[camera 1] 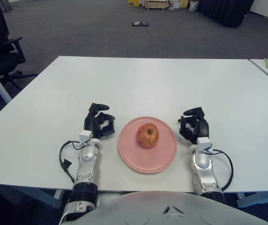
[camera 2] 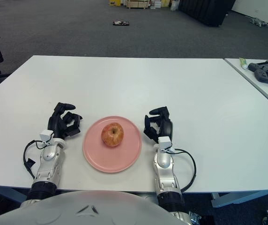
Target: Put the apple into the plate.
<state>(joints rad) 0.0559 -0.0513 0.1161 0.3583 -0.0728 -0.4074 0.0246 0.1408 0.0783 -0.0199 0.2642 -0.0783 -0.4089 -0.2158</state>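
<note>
Left eye view — apple (camera 1: 147, 135) sitting upright on the pink plate (camera 1: 164, 160), a little toward the far rim, stem dimple facing up. Right hand (camera 1: 195, 126) lying on the tabletop (camera 1: 138, 82) just beside the plate's right edge, fingers (camera 1: 190, 112) loosely curled and gripping nothing. Left hand (camera 1: 99, 123) resting just beside the plate's left edge, fingers likewise half-curled, empty. Judging the placing as done: nothing touching the fruit, plate sitting flat. Doing the closing step well looks like parking both hands low and clear of the rim, avoiding any nudge that might slide the plate or set the apple rolling.

Right eye view — same layout from a slightly shifted spot. Apple (camera 2: 112, 134) lying just beyond the plate's (camera 2: 124, 159) centre, clear of the edge. Right hand (camera 2: 159, 124) sitting close to the rim but apart from it, a thin strip of white showing between; left hand (camera 2: 64, 123) likewise apart. Cables looping behind both wrists — worth keeping off the plate when drawing back. Black handheld devices lying on the neighbouring table at far right, not involved.
</note>
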